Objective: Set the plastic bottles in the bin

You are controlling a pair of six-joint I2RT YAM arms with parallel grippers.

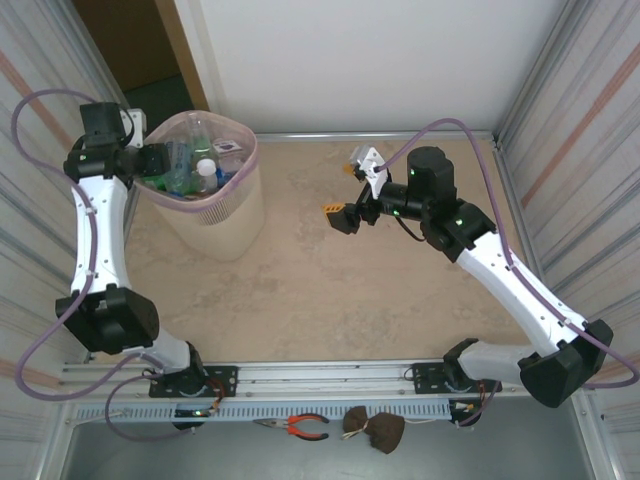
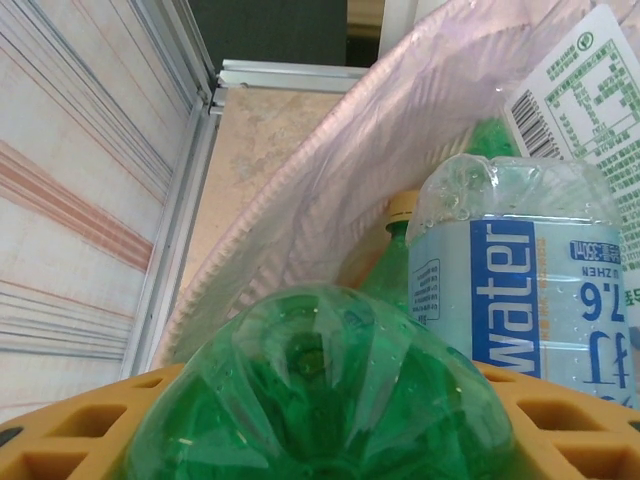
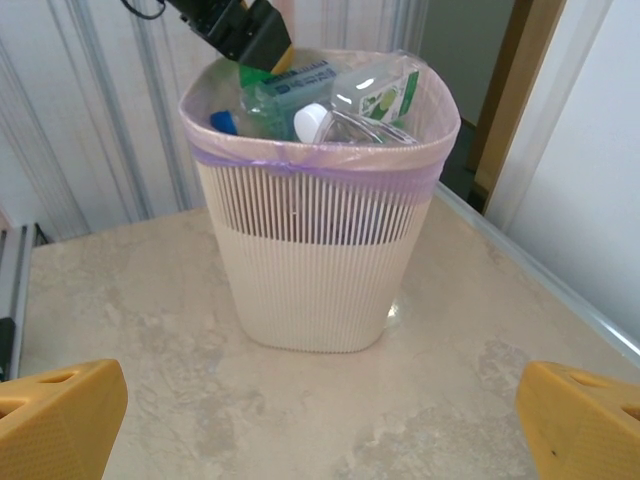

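The bin (image 1: pixel 246 152) stands at the far left of the table, lined with a pale pink bag and holding several plastic bottles (image 1: pixel 205 170). My left gripper (image 1: pixel 158 160) hangs over the bin's left rim, shut on a green plastic bottle (image 2: pixel 320 400) whose base faces the left wrist camera. Beside it lies a clear water bottle (image 2: pixel 520 290) with a blue label, inside the bin's liner (image 2: pixel 330 200). My right gripper (image 1: pixel 342 218) hovers mid-table, open and holding nothing, facing the bin (image 3: pixel 310 270); its yellow fingers (image 3: pixel 55 415) are wide apart.
Corrugated walls close in the table on the left (image 1: pixel 30 250) and right (image 1: pixel 590 150). Orange-handled pliers (image 1: pixel 300 427) and a brown object (image 1: pixel 375 430) lie below the arms' base rail. The marbled tabletop (image 1: pixel 330 290) spreads between bin and right arm.
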